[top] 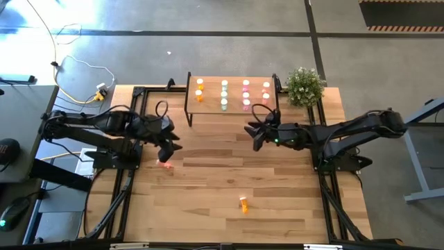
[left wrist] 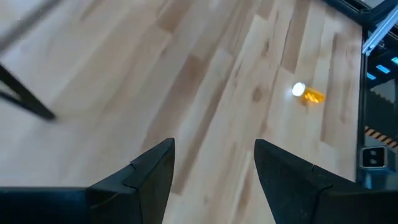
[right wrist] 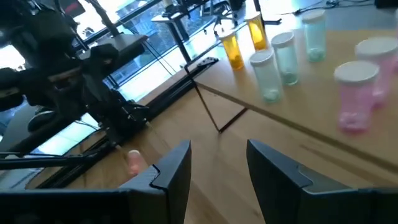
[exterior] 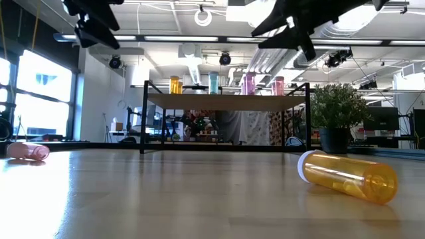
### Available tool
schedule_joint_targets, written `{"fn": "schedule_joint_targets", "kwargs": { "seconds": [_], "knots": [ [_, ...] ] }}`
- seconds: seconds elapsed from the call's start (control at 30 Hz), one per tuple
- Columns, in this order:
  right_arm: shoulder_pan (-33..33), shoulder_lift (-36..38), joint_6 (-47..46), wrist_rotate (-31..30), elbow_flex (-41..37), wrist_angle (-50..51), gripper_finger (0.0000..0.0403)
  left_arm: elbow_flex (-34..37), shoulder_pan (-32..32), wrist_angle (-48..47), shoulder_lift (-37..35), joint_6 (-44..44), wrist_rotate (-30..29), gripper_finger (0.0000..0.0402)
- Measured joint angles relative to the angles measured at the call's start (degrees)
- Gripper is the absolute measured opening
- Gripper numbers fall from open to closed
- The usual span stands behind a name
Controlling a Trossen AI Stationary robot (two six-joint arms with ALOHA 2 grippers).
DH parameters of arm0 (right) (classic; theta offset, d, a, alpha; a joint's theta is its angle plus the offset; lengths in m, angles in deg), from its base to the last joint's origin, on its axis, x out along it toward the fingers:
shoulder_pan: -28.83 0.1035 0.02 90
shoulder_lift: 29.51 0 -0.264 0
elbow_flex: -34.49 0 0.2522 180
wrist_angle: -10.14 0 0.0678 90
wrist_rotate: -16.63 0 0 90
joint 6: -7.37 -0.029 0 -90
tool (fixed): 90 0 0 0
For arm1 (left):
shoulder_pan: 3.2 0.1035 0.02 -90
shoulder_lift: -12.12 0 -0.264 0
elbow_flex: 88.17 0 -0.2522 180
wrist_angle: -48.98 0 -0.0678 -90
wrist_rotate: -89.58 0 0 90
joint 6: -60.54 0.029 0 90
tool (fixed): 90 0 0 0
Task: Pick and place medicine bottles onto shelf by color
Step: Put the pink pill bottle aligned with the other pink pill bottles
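The pink bottle [top: 166,164] lies on its side well below the left gripper [top: 168,151] — jaws apart, empty — nearer than the right gripper [top: 254,132], also apart, empty.

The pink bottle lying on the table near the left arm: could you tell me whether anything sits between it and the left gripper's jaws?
Nothing visible does. The left gripper hangs with open, empty jaws high above the pink bottle, with only bare table around it. The orange bottle lies well off toward the front edge.
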State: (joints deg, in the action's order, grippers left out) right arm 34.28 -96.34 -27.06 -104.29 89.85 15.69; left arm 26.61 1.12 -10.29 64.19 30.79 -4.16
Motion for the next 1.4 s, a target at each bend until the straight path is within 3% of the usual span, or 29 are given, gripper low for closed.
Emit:
{"fn": "schedule_joint_targets", "kwargs": {
  "seconds": [0.13,0.5,0.7,0.8,1.0,1.23,1.4],
  "knots": [
    [-0.5,3.0,3.1,0.0,0.0,2.3,0.0147,0.0,-5.1,-2.9,0.0,-10.2,-2.6,0.0211],
    [-1.0,12.5,11.9,4.7,0.0,9.4,0.0147,0.1,-17.7,-6.6,5.5,-56.0,-10.5,0.0211],
    [-0.9,14.9,15.4,5.8,0.0,12.4,0.0147,0.1,-21.6,-7.6,11.5,-70.4,-11.4,0.0211],
    [-0.9,14.9,17.8,7.8,0.0,12.9,0.0147,0.1,-23.0,-7.6,14.2,-68.7,-11.8,0.0211],
    [-0.9,14.4,19.9,11.2,0.0,14.8,0.0147,0.1,-23.5,-9.8,17.6,-46.7,-9.3,0.0211],
    [-1.0,14.4,19.9,11.9,0.0,15.8,0.0147,0.1,-23.5,-17.0,18.4,-39.4,-9.9,0.0211],
    [-1.0,14.4,19.0,11.4,0.0,15.7,0.0147,0.5,-23.9,-16.9,18.4,-21.5,-10.0,0.0211]
  ]
}}
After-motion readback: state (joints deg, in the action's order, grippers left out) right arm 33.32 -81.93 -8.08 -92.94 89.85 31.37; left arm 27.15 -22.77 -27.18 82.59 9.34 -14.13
